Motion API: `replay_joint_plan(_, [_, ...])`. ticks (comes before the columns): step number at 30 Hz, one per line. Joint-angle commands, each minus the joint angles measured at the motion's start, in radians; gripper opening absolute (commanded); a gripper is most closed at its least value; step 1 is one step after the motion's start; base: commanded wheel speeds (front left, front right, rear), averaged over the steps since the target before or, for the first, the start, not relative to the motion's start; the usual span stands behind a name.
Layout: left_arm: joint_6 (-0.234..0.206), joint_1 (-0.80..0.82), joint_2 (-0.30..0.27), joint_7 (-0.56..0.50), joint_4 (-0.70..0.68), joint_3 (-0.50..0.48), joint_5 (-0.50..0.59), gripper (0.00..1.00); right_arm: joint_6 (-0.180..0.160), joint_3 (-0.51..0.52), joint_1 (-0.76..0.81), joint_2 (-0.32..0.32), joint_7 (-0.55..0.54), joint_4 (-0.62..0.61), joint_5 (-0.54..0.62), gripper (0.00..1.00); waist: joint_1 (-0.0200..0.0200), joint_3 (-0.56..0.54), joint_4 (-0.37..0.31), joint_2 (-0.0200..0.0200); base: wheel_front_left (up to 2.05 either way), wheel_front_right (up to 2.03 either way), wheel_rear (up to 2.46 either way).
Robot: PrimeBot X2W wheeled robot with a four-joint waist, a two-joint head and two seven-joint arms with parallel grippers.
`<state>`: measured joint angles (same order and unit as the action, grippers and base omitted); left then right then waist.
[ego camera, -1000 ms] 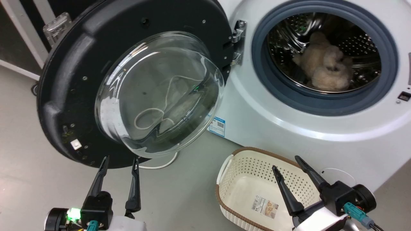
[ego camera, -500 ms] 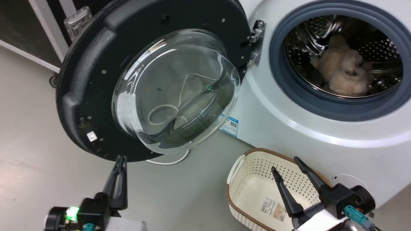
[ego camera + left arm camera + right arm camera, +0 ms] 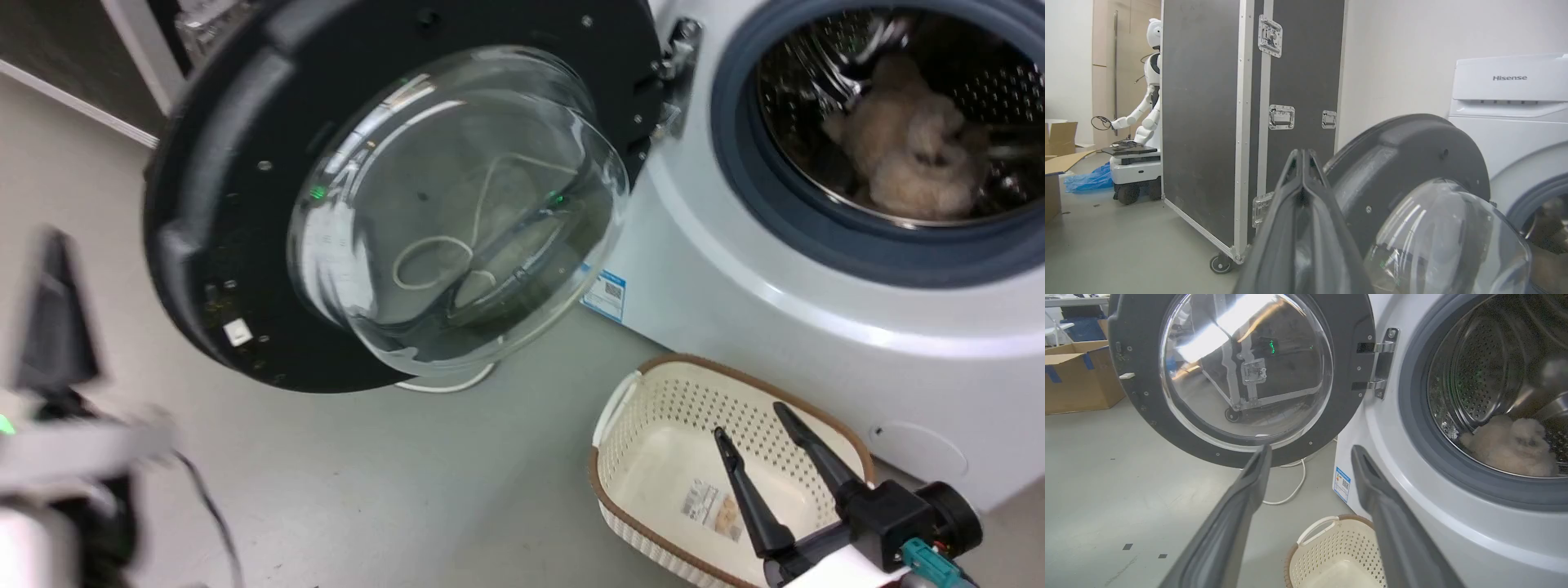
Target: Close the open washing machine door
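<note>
Barely begun: washing machine door wide open at upper left. Left hand pinched shut, empty; right hand spread, empty, lower right. Needs pushing closed.

I see bare grey floor open on the left and near sides of the wide-open washing machine door. A black flight case stands close behind the door's far left edge. The cream basket takes up the floor at right, below the drum mouth.
</note>
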<state>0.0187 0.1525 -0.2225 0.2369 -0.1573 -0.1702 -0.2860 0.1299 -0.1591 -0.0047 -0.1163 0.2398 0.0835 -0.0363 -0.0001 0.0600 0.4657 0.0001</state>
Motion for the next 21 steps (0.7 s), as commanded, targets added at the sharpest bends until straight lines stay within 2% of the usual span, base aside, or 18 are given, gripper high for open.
replay_joint_plan(1, [0.016, 0.058, -0.038, -0.018, 0.031, -0.038, -0.048, 0.00, 0.001, 0.001, 0.006, -0.012, 0.011, -0.007, -0.006, 1.00, 0.0001, 0.018, -0.015, -0.0001, 0.00, 0.00, 0.00])
replay_joint_plan(6, [0.038, 0.242, -0.139, -0.168, 0.187, -0.163, -0.252, 0.00, 0.001, -0.008, -0.025, -0.038, 0.021, -0.018, -0.020, 1.00, 0.0001, 0.053, -0.041, -0.0001, 0.00, 0.00, 0.00])
replay_joint_plan(10, [0.027, 0.367, -0.173, -0.287, 0.331, -0.227, -0.394, 0.00, 0.001, -0.008, -0.038, -0.045, 0.022, -0.017, -0.034, 1.00, 0.0001, 0.072, -0.063, -0.0001, 0.00, 0.00, 0.00])
replay_joint_plan(12, [0.026, 0.407, -0.195, -0.337, 0.398, -0.230, -0.424, 0.00, 0.001, -0.017, -0.044, -0.049, 0.022, -0.018, -0.040, 1.00, 0.0001, 0.082, -0.074, -0.0001, 0.00, 0.00, 0.00])
replay_joint_plan(18, [0.006, 0.510, -0.199, -0.495, 0.589, -0.256, -0.557, 0.00, 0.001, -0.031, -0.062, -0.065, 0.022, -0.019, -0.047, 1.00, 0.0001, 0.096, -0.099, -0.0001, 0.00, 0.00, 0.00])
replay_joint_plan(21, [-0.004, 0.550, -0.173, -0.607, 0.659, -0.290, -0.671, 0.00, 0.001, -0.030, -0.062, -0.069, 0.022, -0.016, -0.051, 1.00, 0.0001, 0.097, -0.105, -0.0001, 0.00, 0.00, 0.00])
